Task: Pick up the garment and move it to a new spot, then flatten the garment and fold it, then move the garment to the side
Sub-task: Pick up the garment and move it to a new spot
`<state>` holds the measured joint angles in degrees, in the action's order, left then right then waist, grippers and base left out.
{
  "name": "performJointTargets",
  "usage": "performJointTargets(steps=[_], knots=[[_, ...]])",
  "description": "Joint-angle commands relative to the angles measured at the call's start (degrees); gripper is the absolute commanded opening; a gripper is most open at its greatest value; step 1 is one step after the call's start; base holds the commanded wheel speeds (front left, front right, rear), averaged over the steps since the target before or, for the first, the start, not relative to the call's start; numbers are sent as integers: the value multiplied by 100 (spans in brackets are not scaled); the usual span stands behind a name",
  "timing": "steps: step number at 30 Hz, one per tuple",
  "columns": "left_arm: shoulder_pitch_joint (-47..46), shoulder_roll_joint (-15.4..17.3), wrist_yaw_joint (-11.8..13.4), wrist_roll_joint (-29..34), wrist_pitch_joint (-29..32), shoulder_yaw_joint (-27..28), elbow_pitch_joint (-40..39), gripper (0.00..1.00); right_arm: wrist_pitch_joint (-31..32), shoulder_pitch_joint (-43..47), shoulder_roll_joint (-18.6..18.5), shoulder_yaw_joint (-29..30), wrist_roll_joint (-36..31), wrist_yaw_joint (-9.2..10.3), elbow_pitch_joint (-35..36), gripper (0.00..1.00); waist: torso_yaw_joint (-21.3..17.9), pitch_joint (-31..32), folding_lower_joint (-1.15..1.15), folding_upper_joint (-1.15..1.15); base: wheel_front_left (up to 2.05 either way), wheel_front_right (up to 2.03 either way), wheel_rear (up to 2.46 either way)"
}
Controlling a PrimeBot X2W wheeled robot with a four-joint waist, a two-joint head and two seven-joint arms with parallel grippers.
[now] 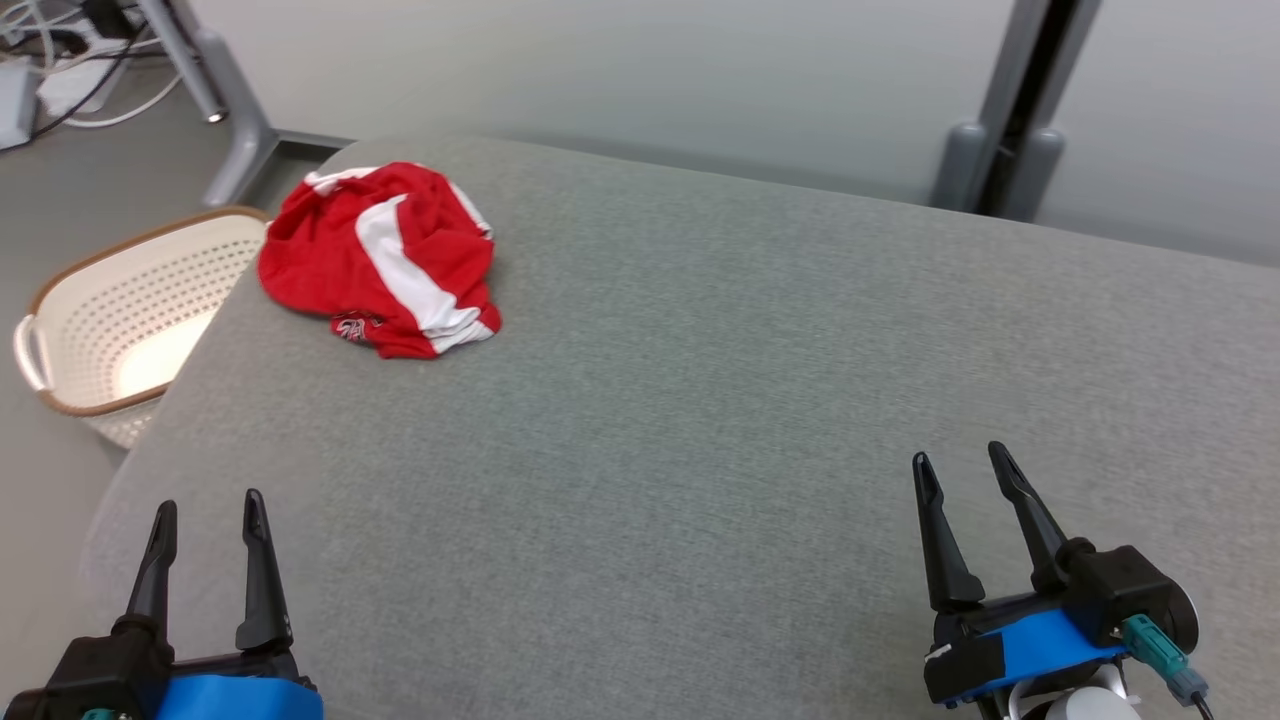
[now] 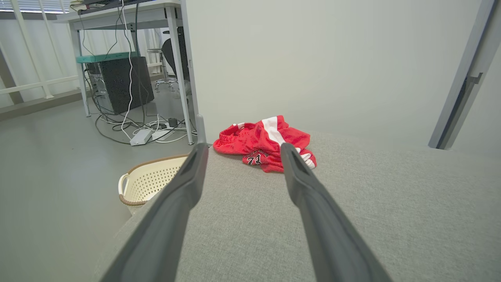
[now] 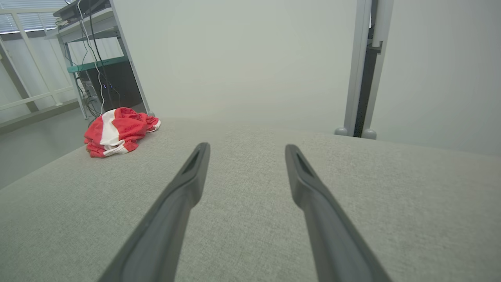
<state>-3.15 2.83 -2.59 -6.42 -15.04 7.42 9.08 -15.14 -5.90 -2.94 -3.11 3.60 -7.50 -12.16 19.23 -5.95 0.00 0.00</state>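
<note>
The crumpled red-and-white jersey garment [image 1: 385, 260] sits in a heap at the far left corner of the grey cloth-covered table [image 1: 700, 400], close to the edge above the perforated laundry basket [image 1: 120, 310] on the floor. Both arms hover at the near side: the left gripper [image 1: 208, 500] and the right gripper [image 1: 958, 452] each have their dark fingers spread apart and hold nothing. The heap lies almost straight ahead of the left gripper, just to its right, while it is well off to the left and ahead of the right one. So the left arm looks the nearer, and I'd judge the reach is its job. The bundle is lumpy, a bit longer front to back, with its broad white stripe running from far left to near right.
</note>
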Motion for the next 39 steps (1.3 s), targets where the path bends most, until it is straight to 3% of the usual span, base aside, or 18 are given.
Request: performJointTargets(steps=[1, 11, 19, 31, 39], knots=[[61, 17, 37, 2, -18, 45, -20, 100, 3, -77, 11, -13, -17, 4, -21, 100, 250, -61, 0, 0, 0, 0, 0], [-62, 16, 13, -11, -18, 145, -8, 100, 3, -154, 8, -70, -27, 4, -71, 100, 345, -160, 0, 0, 0, 0, 0], [-1126, 164, -133, 48, -17, 280, 181, 100, 17, -357, -76, 86, -248, 4, 123, 100, 127, -568, 0, 0, 0, 0, 0], [-3887, 981, -316, -4, -17, 507, 1143, 100, 283, -860, -395, 464, -524, 3, 962, 100, -483, -1825, 0, 0, 0, 0, 0], [-5158, 1590, -411, -126, -17, 590, 2341, 100, 463, -983, -485, 744, -669, 3, 1549, 100, -875, -2524, 0, 0, 0, 0, 0]])
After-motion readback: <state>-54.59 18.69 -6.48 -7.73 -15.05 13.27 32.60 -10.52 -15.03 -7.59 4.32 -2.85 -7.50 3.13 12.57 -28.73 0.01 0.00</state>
